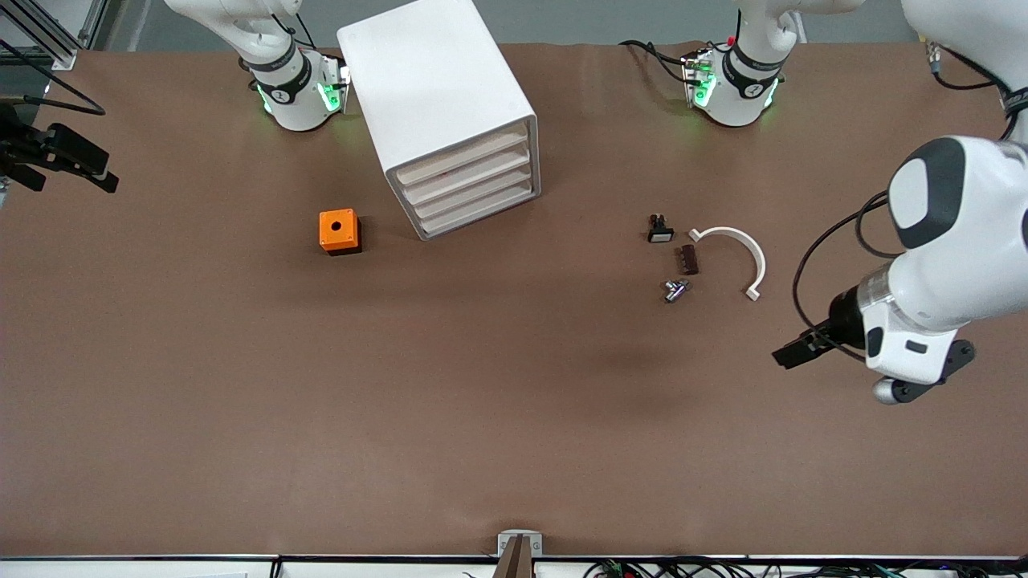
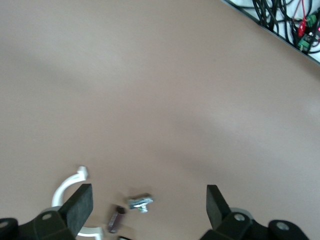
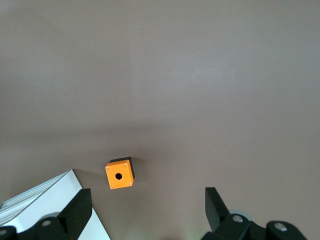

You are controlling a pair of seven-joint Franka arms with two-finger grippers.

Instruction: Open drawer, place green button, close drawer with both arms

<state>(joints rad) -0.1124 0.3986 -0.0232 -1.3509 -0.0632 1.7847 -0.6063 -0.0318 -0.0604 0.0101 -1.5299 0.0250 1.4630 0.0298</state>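
The white cabinet (image 1: 438, 96) stands near the right arm's base, and its four drawers (image 1: 470, 183) are all closed. No green-capped button shows in any view. My left gripper (image 1: 791, 353) is open and empty, up over bare table toward the left arm's end. In the left wrist view the left gripper (image 2: 148, 206) frames the silver metal part (image 2: 140, 203) far below it. My right gripper (image 1: 76, 160) is open and empty at the right arm's end of the table. The right wrist view shows the right gripper (image 3: 146, 210) high over the table, with the cabinet's corner (image 3: 40, 200) in view.
An orange box (image 1: 339, 231) with a hole on top sits beside the cabinet; it also shows in the right wrist view (image 3: 119, 175). A black switch with white face (image 1: 660, 230), a brown part (image 1: 688, 258), the silver metal part (image 1: 676, 290) and a white curved piece (image 1: 735, 253) lie together.
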